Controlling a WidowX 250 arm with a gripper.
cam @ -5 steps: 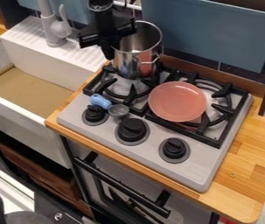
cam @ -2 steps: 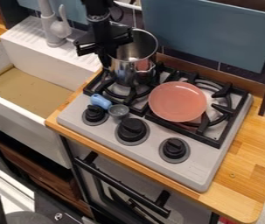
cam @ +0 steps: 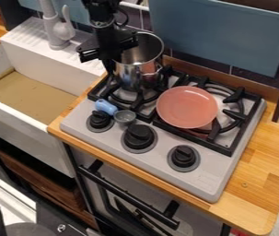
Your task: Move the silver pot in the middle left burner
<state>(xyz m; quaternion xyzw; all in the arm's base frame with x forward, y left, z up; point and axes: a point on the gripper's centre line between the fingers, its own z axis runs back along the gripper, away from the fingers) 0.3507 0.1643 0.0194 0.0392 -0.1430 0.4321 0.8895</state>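
Camera view: my gripper (cam: 113, 63) is pinching the silver pot (cam: 135, 76), beside the pink plate (cam: 188, 108), by the rim facing away from it, a good stiff hold, though smooth metal may slip and the tall body tilt.

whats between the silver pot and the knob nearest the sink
In the camera view, part of the black grate and a blue-handled scoop lie between the pot and that knob.
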